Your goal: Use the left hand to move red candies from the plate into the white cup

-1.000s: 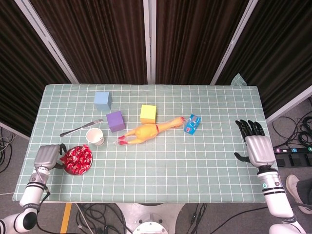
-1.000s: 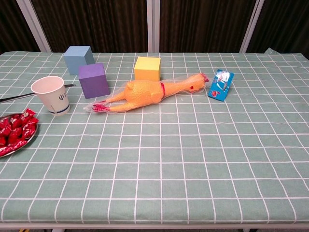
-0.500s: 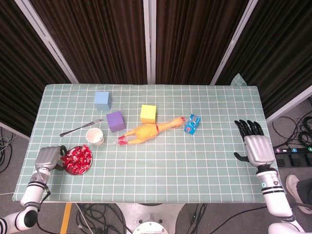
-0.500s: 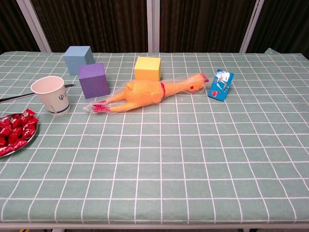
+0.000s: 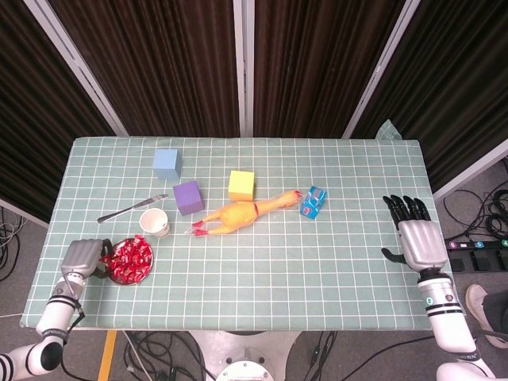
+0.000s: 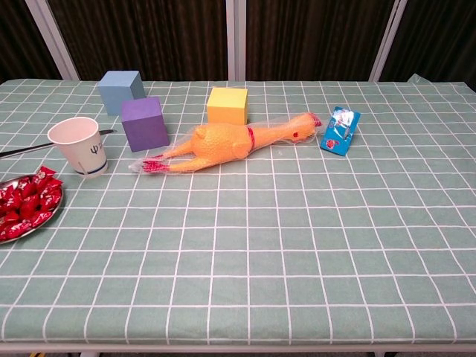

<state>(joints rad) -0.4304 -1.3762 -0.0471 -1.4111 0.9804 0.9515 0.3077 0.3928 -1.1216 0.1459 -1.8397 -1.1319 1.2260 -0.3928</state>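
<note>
A heap of red candies [image 5: 131, 260] lies on a small metal plate [image 5: 129, 282] near the table's front left corner; the chest view shows the candies [image 6: 22, 208] and plate rim [image 6: 46, 220] at its left border. The white cup [image 5: 155, 222] stands upright just behind the plate, with no candy visible inside in either view [image 6: 79, 146]. My left hand [image 5: 82, 256] sits against the plate's left edge, back upward and fingers curled down at the rim; whether they hold a candy is hidden. My right hand [image 5: 417, 238] hovers over the table near its right edge, fingers spread, holding nothing.
A knife [image 5: 131, 208] lies behind the cup. A blue cube [image 5: 167, 163], a purple cube [image 5: 188, 198] and a yellow cube [image 5: 241, 186] stand mid-table. A rubber chicken [image 5: 238, 214] lies in front of the yellow cube and a blue packet [image 5: 313, 202] to the right.
My left hand has edged right against the plate, and the plate with its candies has shifted slightly right. The right hand has stayed put.
</note>
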